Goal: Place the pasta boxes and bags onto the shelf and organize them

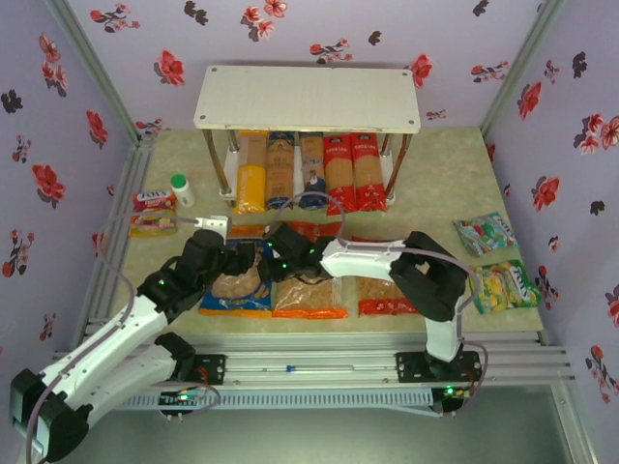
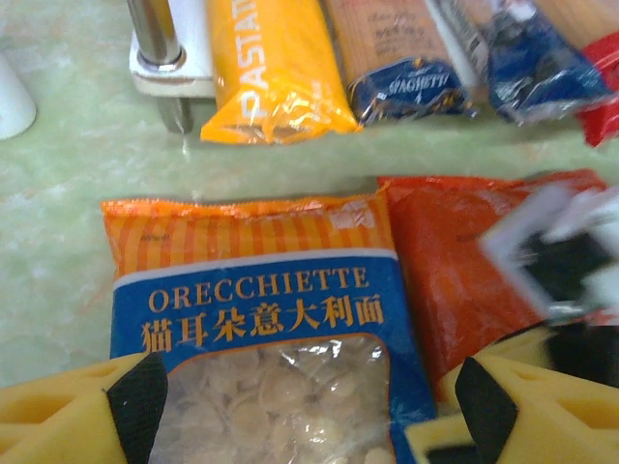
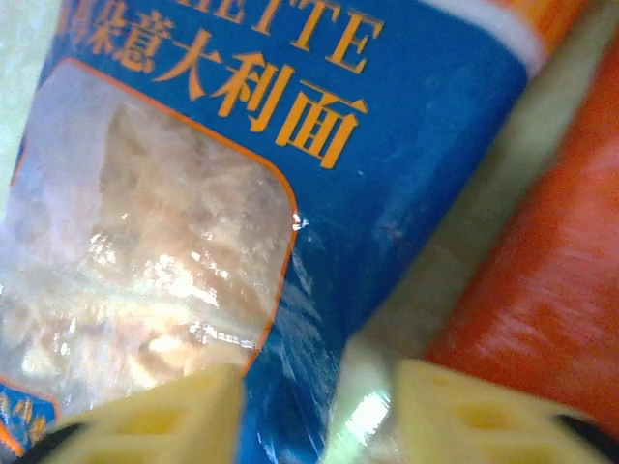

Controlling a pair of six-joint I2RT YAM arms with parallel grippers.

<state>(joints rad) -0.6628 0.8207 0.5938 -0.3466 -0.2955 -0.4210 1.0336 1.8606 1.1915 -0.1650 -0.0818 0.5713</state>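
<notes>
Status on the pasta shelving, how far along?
Done: five spaghetti packs lie side by side on the lower tier of the shelf. In hand: left gripper open, well above the blue-orange bag; right gripper open close above it; nothing gripped. Left: that bag, the orange bag and the red bag, all on the table.

White-and-black arms (image 1: 116, 350), grey cables (image 1: 314, 195), yellow black-padded end effector fingers (image 2: 58, 411)

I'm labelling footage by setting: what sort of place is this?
Probably a robot test cell, not a real pantry: flower-papered walls, an aluminium rail frame, a white shelf with spaghetti packs.
</notes>
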